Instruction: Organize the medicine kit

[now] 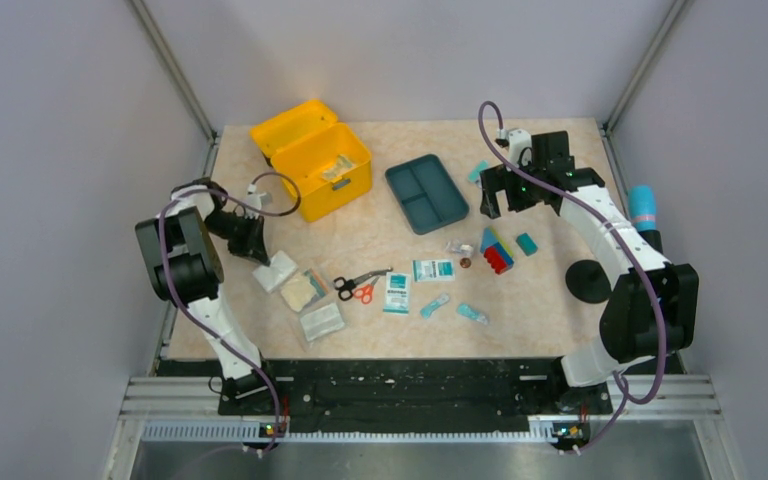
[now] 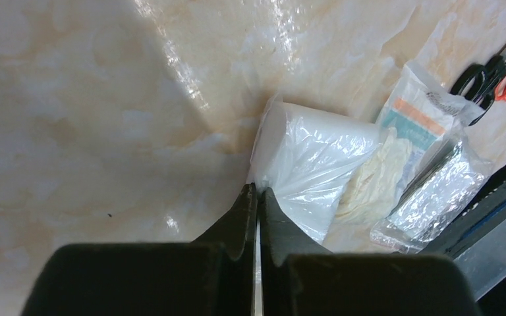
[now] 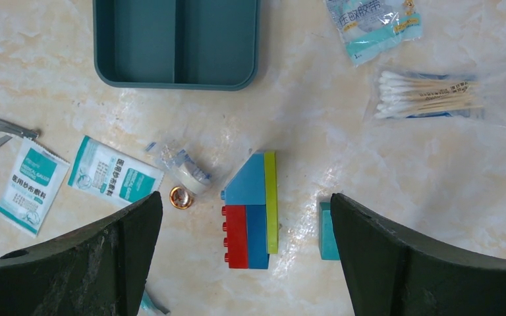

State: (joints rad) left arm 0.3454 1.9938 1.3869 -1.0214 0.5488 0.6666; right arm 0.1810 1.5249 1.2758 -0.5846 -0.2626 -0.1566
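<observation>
medicine kit (image 1: pixel 312 160): yellow, lid open, far left of table (image 1: pixel 530 300) | left gripper (image 2: pixel 257 194): jaws pressed together at edge of white wrapped packet (image 2: pixel 316 158) (pinch unclear) | right gripper (image 3: pixel 245 207): spread wide above coloured blocks (image 3: pixel 247 227)

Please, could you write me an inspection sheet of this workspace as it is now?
Surface: beige marbled tabletop, no spills seen.
Job's things: bright yellow plastic medicine kit, lid open, a packet inside; white plastic-wrapped packet.
Clutter: empty dark teal compartment tray, two pairs of scissors, stack of coloured blocks, bag of cotton swabs, sachets.
Pincers: left pincer shut at the white packet's edge, hold unclear; right pincer open above the blocks.
Cables: purple cables along both arms, no snag seen.
Surroundings: pale grey walls, metal frame.
</observation>
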